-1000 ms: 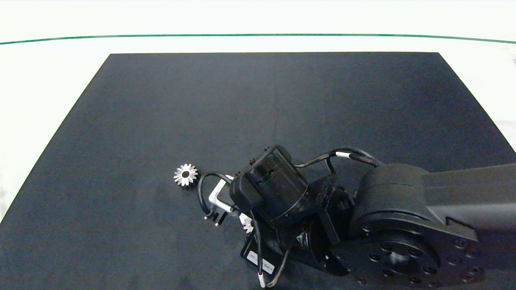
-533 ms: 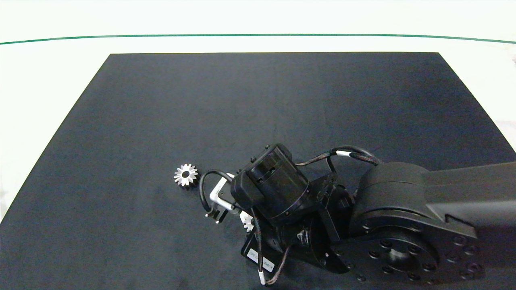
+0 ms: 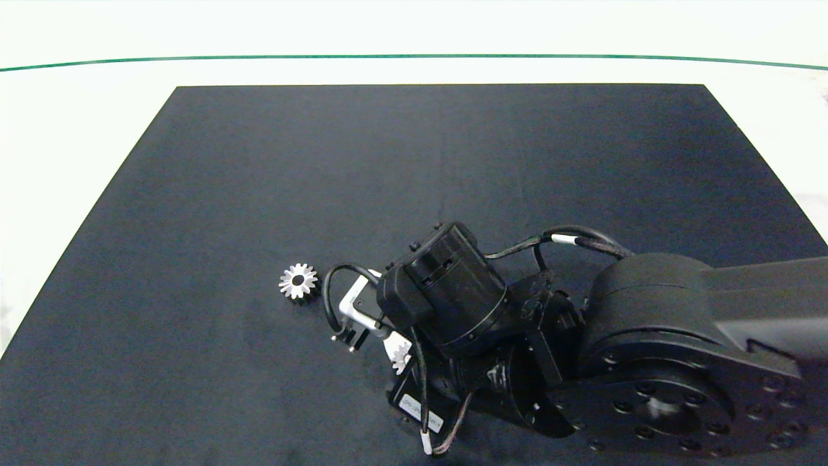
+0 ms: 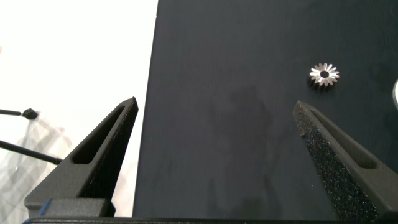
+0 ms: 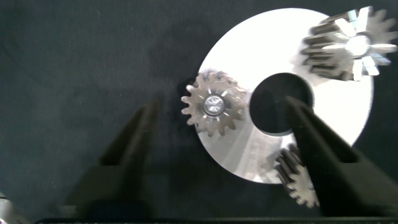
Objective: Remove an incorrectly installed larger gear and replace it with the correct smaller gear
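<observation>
White table [image 3: 77,116], green line [image 3: 414,57] across far side. Dark mat [image 3: 414,168] covers most of it, near edge out of view. On mat: larger gear [image 3: 299,281], upright, alone, left of centre. Round silver plate [image 5: 280,74] with centre hole lies flat on mat, seemingly carrying three gears; mostly hidden under arm in head view.

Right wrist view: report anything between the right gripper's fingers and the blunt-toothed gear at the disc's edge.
Nothing visible. The open right gripper straddles the smaller gear on the silver disc, clear gaps on both sides.
</observation>
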You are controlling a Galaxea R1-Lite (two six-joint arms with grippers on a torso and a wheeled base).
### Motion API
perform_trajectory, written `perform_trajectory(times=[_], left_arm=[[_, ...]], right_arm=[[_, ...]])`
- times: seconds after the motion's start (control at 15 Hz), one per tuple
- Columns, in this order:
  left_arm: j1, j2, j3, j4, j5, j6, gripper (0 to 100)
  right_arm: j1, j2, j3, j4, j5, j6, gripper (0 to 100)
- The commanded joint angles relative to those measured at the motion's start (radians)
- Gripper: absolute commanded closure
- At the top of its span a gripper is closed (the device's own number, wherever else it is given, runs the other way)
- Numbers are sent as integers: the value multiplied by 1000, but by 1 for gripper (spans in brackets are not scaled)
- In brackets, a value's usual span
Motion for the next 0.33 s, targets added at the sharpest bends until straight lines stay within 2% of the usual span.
perform_trajectory(times=[0.07,0.2,0.27,0.33], left_arm=[[1,-4,-2,2,7,1,0],[21,-7,-16,2,7,1,0],[51,-6,-36,2,7,2,0],[61,-6,-39,2,7,2,0]], right_arm=[[-10,-89,1,2,-61,5,0],[-23,-169,19,3,-105,8,0],[-31,-231,41,3,-153,20,0],[-39,-262,51,5,-173,28,0]])
